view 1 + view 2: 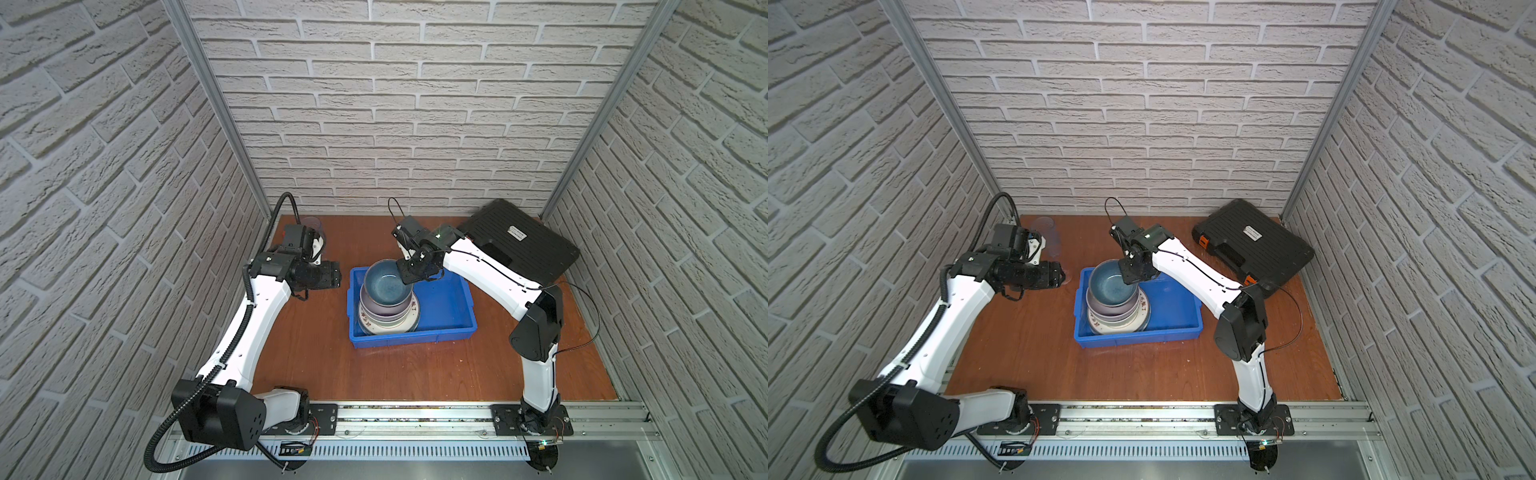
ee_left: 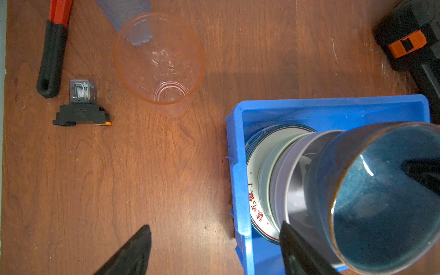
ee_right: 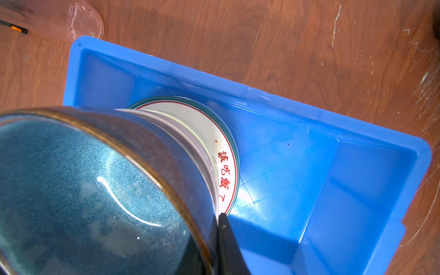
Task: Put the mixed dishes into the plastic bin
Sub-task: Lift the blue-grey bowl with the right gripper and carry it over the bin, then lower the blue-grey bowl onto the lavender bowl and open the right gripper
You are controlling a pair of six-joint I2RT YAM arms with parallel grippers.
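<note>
**Tight at the rim, roomy to the side**

At the right gripper [image 3: 217, 228]: jaws clamped on the wall of the glazed blue-grey ceramic bowl [image 3: 71, 190], one finger inside, one outside. Resting or lifted: cannot tell. Below, nested at the left end of the bright blue rectangular plastic bin [image 1: 415, 337]: lilac bowl [image 2: 292, 171], pale green bowl [image 2: 263, 183], round white plate with teal rim and red lettering [image 3: 226, 171]; anything lower hidden. Right half of the bin floor bare.

At the left gripper [image 2: 214, 252]: jaws wide apart, holding nothing, near the bin's back left corner.

Outside the bin, on the brown wooden table [image 1: 374, 374]: clear orange-tinted tumbler [image 2: 159, 62] near that corner; second clear tumbler [image 1: 311, 224] half hidden behind the left wrist; red and black pipe wrench [image 2: 53, 47] cut off by the frame; black tool case with orange latches [image 1: 1254, 245] at the back right.
</note>
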